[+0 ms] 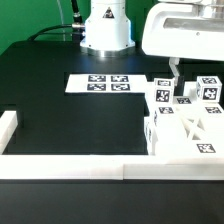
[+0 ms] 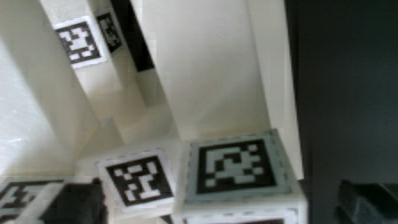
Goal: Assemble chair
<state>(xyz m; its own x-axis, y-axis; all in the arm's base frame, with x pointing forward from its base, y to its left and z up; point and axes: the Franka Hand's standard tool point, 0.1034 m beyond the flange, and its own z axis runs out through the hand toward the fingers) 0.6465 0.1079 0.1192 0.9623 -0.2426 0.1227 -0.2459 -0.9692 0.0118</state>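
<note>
A: Nearest us, the white rail (image 1: 70, 166), then the chair (image 1: 185, 125) parts bunched on the exterior view's right.

B: Yep, we see the gripper (image 1: 174, 72) right above them, jaws spread, holding nothing. Marker board (image 1: 105, 83) further back.

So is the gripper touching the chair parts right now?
Cannot tell. In the exterior view the open gripper overlaps the chair parts, hiding any gap; the wrist view doesn't settle it either.
</note>
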